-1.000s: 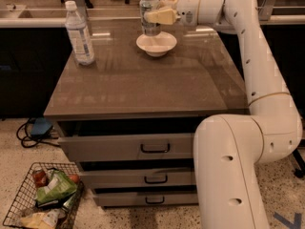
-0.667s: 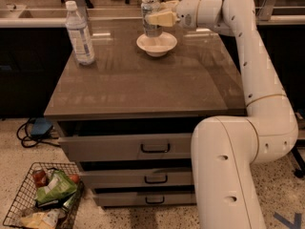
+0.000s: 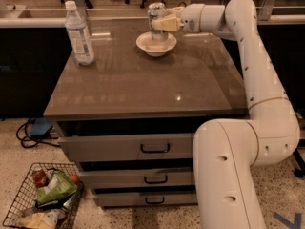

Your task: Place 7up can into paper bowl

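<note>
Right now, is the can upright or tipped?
Upright: the can stands vertical, silver top up, clamped in the gripper directly above the bowl.

My gripper point(image 3: 162, 23), clamped on the 7up can point(image 3: 156, 11) at the far side of the table point(image 3: 143, 89), is lower and slightly further right than a second ago. The can no longer hangs above the left of the paper bowl point(image 3: 143, 43); its base now dips inside the rim.

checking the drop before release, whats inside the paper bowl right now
The 7up can stands upright in the paper bowl, with the claw shut on it just above the rim. The rim hides whether the can's base touches the bowl's floor.
</note>
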`<state>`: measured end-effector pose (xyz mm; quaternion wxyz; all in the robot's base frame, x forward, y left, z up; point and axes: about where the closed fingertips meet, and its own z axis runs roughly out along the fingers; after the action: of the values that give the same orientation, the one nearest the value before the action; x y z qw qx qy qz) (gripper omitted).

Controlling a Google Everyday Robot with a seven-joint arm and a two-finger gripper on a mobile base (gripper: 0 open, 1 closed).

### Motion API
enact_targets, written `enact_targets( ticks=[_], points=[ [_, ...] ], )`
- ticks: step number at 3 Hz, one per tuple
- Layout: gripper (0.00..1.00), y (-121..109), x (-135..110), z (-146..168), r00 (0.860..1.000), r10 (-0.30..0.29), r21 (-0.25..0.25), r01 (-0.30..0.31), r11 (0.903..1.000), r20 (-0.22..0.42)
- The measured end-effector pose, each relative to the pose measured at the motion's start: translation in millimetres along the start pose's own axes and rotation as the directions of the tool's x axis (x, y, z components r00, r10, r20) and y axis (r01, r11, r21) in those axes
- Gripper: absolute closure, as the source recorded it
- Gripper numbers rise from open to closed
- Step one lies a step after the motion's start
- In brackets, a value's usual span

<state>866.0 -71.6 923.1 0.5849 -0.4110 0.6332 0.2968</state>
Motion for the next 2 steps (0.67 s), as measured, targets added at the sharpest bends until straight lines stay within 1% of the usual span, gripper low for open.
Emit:
enact_targets(
  ticks=[1,2],
  points=[
    [1.00,-9.2,16.4,-8.1,0.999,0.043,0.023,-0.043,0.9988,-0.009],
    [1.00,-12.1,31.6,-9.4,0.993,0.114,0.027,-0.114,0.9931,0.005]
  ],
)
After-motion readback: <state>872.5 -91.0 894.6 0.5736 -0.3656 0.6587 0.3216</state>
